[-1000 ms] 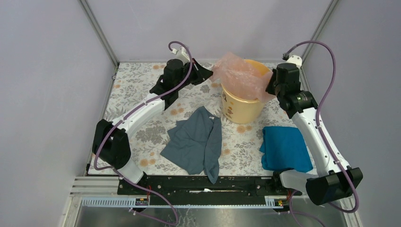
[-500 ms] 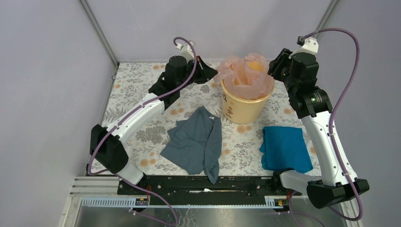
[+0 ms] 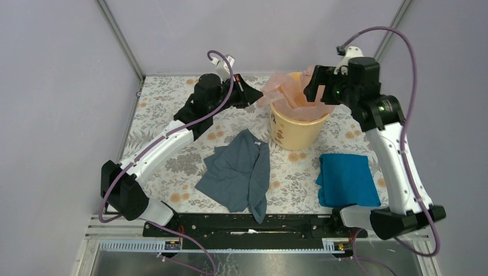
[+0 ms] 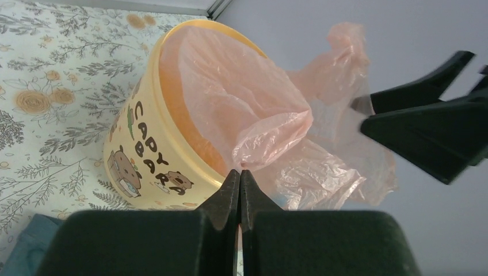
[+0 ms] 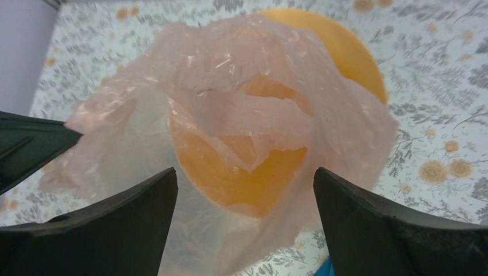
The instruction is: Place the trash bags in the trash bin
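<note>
The trash bin (image 3: 293, 133) is a cream bucket with an orange inside (image 5: 345, 52), standing at the back middle of the table. The pale pink trash bag (image 3: 288, 95) lies crumpled over its mouth and sags partly inside (image 5: 247, 115), and one flap hangs out over the left rim. My left gripper (image 3: 257, 94) is just left of the rim, shut on a fold of the bag's edge (image 4: 256, 150), which meets its tips (image 4: 240, 172). My right gripper (image 3: 313, 89) hovers above the bin, wide open (image 5: 244, 172), with the bag below it and nothing between its fingers (image 5: 132, 213).
A grey-blue cloth (image 3: 239, 169) lies crumpled in the middle front of the floral table. A bright blue cloth (image 3: 347, 179) lies folded at the front right, beside the right arm. Grey walls close in the table on three sides.
My right gripper has opened and let go of the bag, rising and swinging left over the bin. The bag has dropped from the right rim onto the mouth. The left gripper stays shut.
</note>
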`<action>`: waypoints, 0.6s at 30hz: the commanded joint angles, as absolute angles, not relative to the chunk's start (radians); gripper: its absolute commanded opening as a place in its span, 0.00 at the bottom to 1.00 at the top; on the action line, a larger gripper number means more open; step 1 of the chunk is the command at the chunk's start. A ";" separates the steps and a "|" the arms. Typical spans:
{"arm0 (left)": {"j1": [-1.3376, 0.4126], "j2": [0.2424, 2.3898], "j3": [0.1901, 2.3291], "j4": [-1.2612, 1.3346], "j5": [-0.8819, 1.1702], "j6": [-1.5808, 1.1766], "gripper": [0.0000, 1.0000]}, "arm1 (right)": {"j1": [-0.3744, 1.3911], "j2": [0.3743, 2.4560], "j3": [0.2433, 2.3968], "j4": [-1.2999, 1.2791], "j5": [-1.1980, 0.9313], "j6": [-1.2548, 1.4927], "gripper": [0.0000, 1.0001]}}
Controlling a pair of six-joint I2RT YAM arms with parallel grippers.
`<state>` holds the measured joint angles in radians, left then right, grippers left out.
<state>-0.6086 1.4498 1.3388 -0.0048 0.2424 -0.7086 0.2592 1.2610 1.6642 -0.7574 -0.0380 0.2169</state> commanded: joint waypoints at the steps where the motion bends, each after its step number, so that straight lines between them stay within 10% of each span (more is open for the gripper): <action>1: -0.612 1.482 1.336 0.082 0.263 -0.754 0.00 | 0.293 1.392 1.657 -0.756 -0.031 0.197 0.90; 18: -0.610 1.549 1.379 0.002 0.178 -0.742 0.00 | 0.307 1.616 1.539 -0.547 0.058 0.310 0.80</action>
